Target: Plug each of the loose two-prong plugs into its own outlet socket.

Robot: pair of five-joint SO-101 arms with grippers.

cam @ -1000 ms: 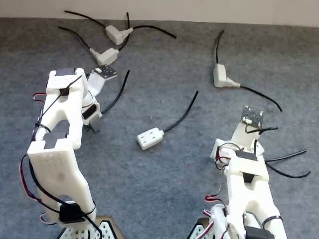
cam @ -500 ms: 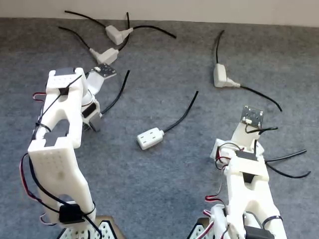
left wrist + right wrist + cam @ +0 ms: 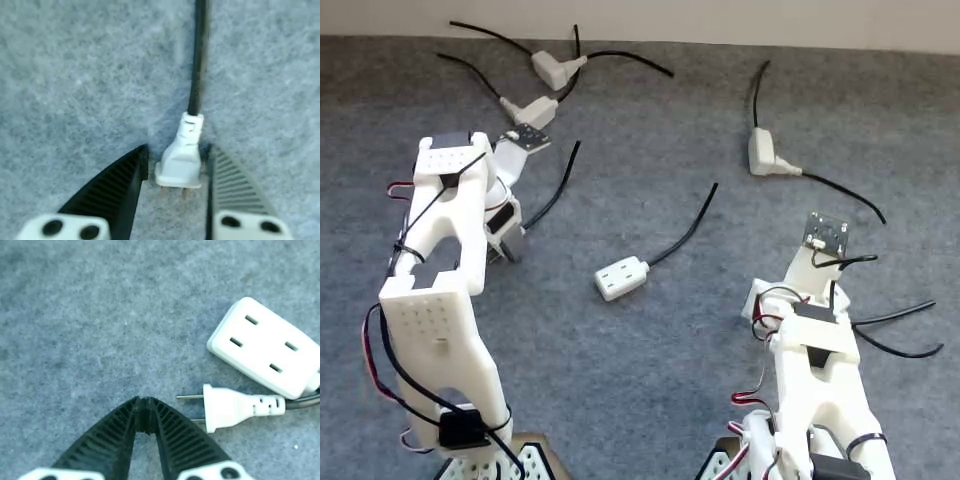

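Left tool (image 3: 176, 152): your jaws stand apart, straddling a white plug (image 3: 180, 165) flat on the grey worktop (image 3: 75, 75), apparently not yet pinching, placed for grasp. Right tool (image 3: 145, 415): closed, empty.

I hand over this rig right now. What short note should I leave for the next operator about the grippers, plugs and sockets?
Left gripper: open, fingers either side of a white two-prong plug on a black cord lying on the grey carpet; not gripped yet.
Right gripper: shut, empty, near a second white plug lying loose beside a white outlet block.
A further white outlet block with black cord lies mid-table, nothing plugged in.
Done: neither plug is inserted. Left: grasp each and push it into a socket.
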